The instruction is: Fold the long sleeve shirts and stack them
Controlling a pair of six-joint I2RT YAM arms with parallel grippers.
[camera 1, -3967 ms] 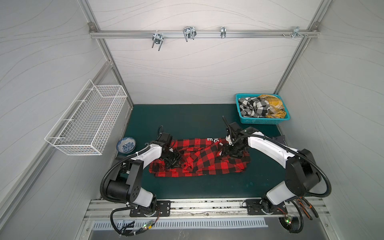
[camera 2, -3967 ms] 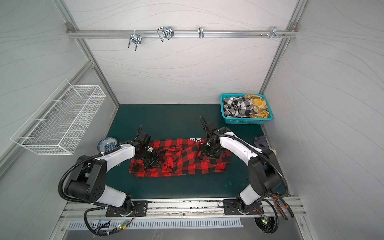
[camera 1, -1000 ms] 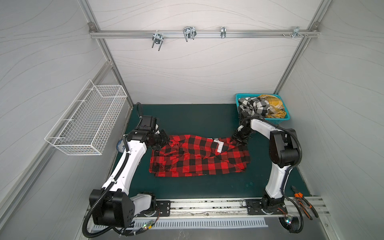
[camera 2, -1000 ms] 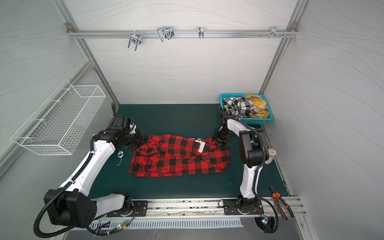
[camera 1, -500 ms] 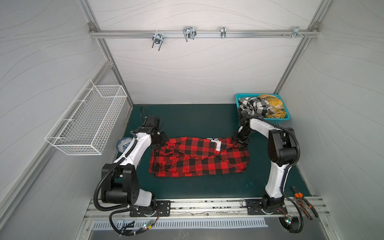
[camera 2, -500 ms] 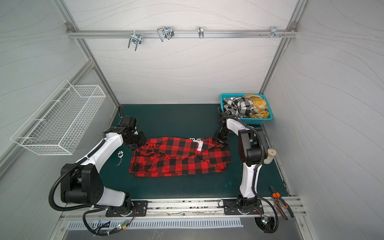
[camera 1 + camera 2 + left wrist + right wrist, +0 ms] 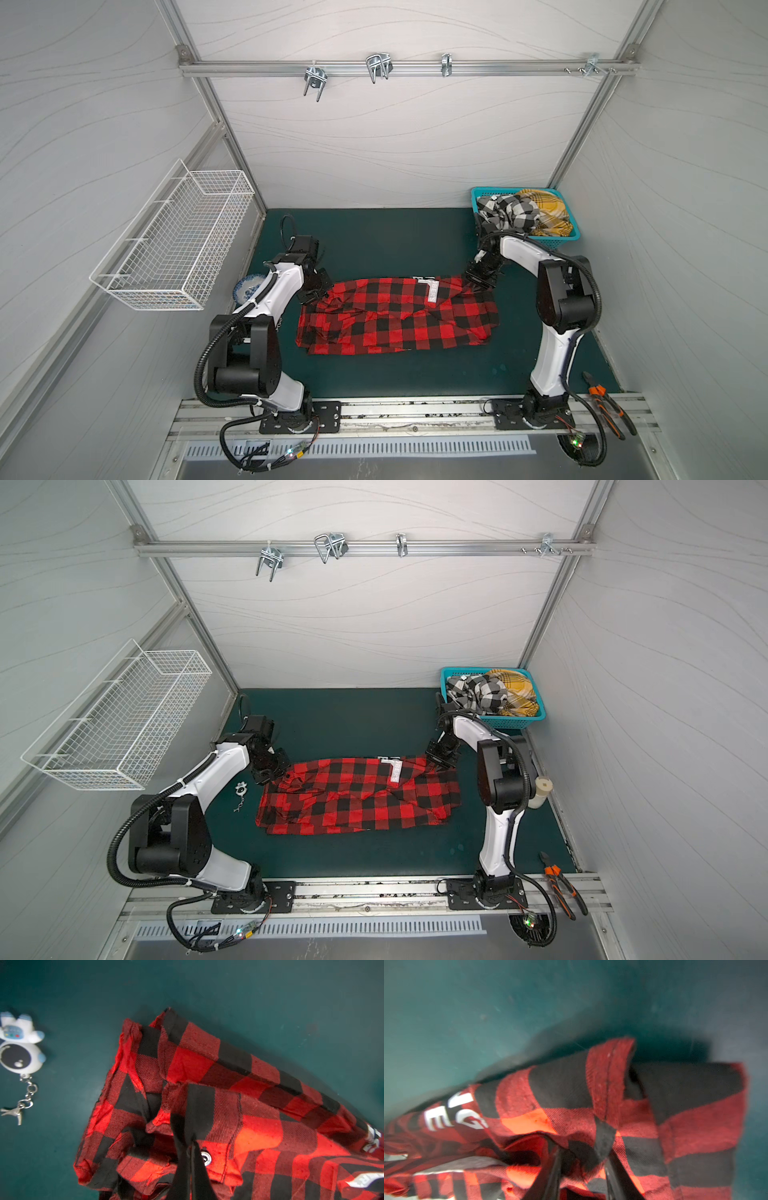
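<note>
Between keychain (image 7: 241,789) and basket (image 7: 446,673), left fingers (image 7: 200,1180) and right fingers (image 7: 618,1176) pinch the red shirt (image 7: 395,320).

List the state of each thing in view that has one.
red shirt, partly folded, rumpled, lying on the mat.
left claw, shut on red shirt.
right claw, jaws around a red shirt fold; grip unclear.
checked shirt, crumpled in the basket.
yellow shirt, crumpled in the basket.
wire basket, empty.
</note>
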